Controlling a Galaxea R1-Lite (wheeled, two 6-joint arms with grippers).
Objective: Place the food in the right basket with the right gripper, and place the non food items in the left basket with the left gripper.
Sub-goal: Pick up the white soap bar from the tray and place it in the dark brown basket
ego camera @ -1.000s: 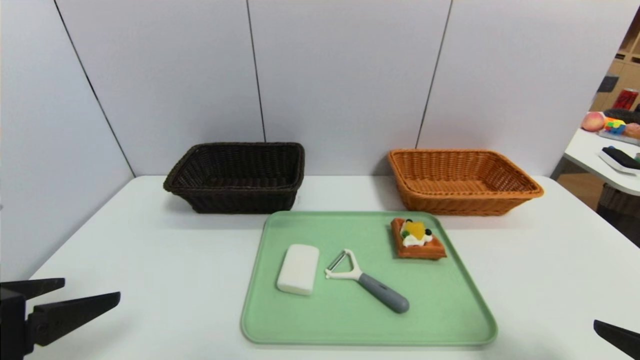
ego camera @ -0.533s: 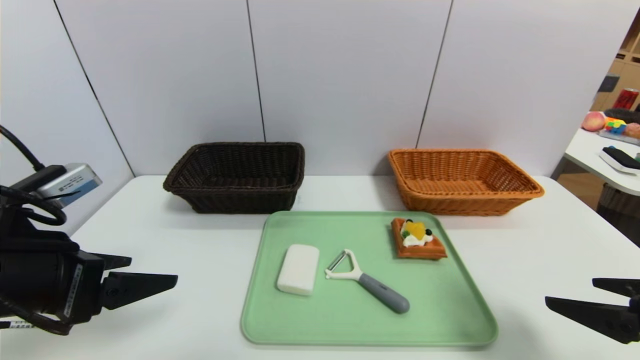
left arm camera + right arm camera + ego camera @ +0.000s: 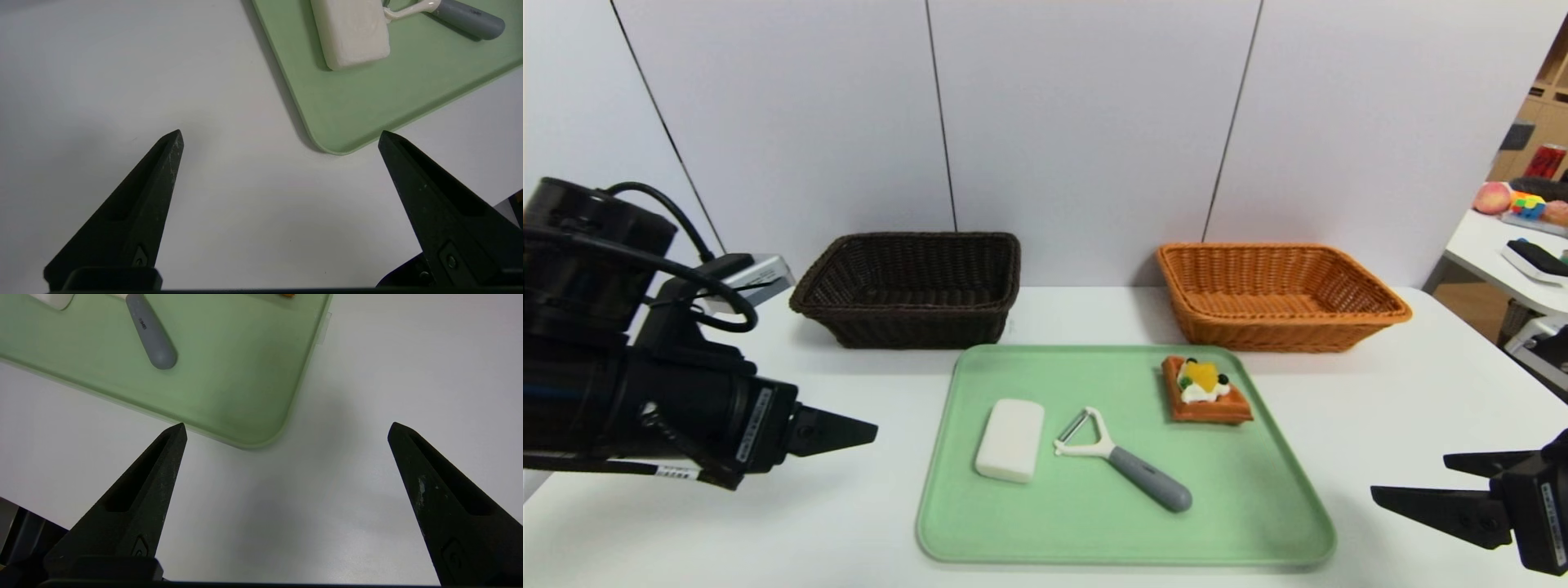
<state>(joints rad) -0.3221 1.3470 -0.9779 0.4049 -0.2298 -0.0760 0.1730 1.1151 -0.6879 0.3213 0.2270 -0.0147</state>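
Note:
The food, a waffle (image 3: 1205, 390) with cream, fruit and berries, sits at the far right corner of a green tray (image 3: 1258, 523). A white soap-like bar (image 3: 1010, 439) (image 3: 351, 34) and a grey-handled peeler (image 3: 1123, 460) (image 3: 150, 332) lie on the tray's left and middle. Behind the tray stand the dark brown left basket (image 3: 911, 290) and the orange right basket (image 3: 1278, 294), both showing nothing inside. My left gripper (image 3: 862, 431) (image 3: 281, 134) hovers open over bare table left of the tray. Off the tray's near right corner, my right gripper (image 3: 1409, 475) (image 3: 287, 424) is open, holding nothing.
The white table (image 3: 1405, 384) ends at grey wall panels just behind the baskets. A second table (image 3: 1515, 245) with toys stands beyond the right edge. Bare table lies on both sides of the tray (image 3: 367, 106) (image 3: 229, 375).
Both arms have come in from the lower corners toward the tray, the left one reaching further right, the right one sliding left. The tray's objects have not moved.

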